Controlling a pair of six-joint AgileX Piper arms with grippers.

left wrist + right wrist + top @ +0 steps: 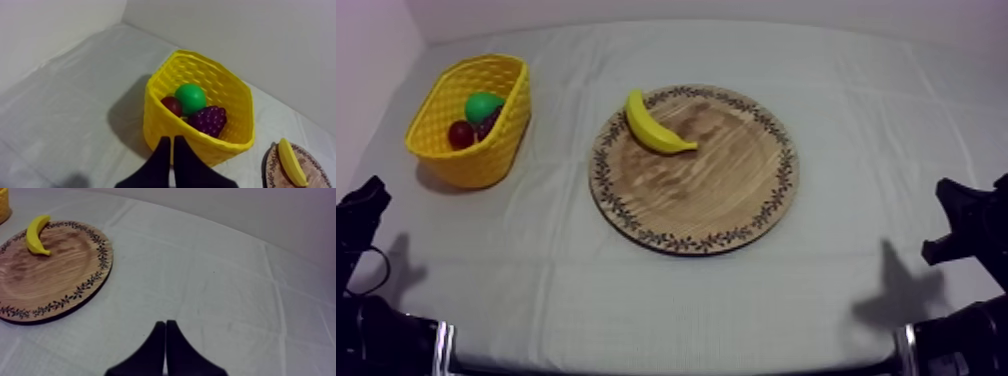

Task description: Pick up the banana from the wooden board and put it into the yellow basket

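A yellow banana (654, 125) lies on the upper left part of the round wooden board (736, 195) in the middle of the table. The yellow basket (441, 115) stands at the far left, holding a round green fruit (482, 105), a small red fruit (461, 134) and purple grapes (208, 120). My left gripper (173, 141) is shut on nothing, its fingers together just in front of the basket (165, 120). My right gripper (165, 325) is shut too, over bare cloth well to the right of the board (30, 295) and the banana (35, 234).
The arms rest low at the table's front corners, the left arm (361, 215) and the right arm (971, 225). White walls stand behind and to the left of the table. Bare cloth lies between basket and board.
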